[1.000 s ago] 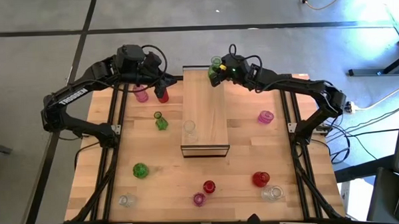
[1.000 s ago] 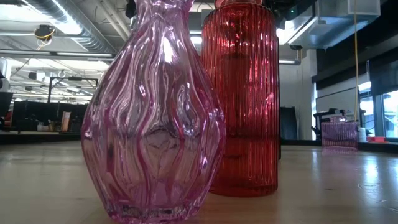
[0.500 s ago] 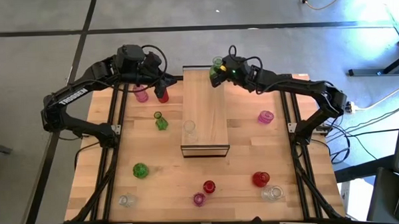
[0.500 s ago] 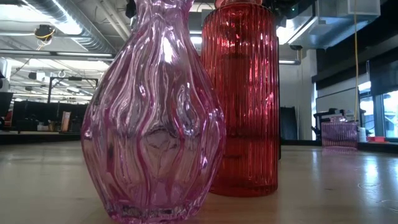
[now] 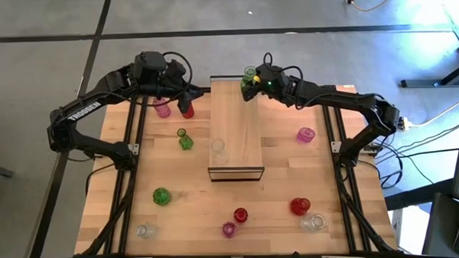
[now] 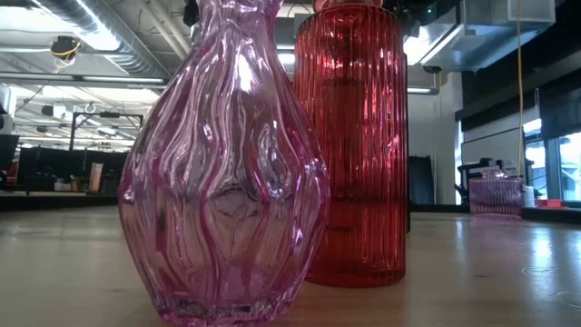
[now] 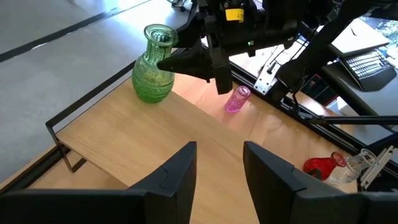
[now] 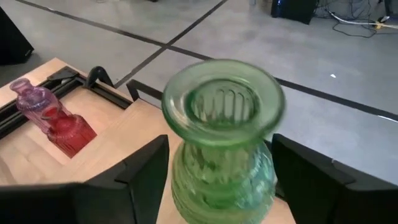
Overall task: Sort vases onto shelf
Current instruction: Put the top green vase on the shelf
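Grey floor lay all around the wooden counter [image 5: 281, 173], and the long shelf [image 5: 235, 148] ran down its middle. Only two vases stood on the shelf: a clear vase [image 5: 218, 150] near the dark front end, and a green vase [image 5: 248, 75] at the far right corner, very close to the edge. The right end effector [image 8: 219, 168] sat around that green vase with its fingers spread wide on both sides and not touching it, so I think it was just set down. The left end effector [image 7: 219, 169] waited half open beside the shelf, holding nothing, near a pink vase [image 5: 162, 109] and a red vase [image 5: 186, 110]. About nine vases were left on the counter. Most of the shelf top was bare.
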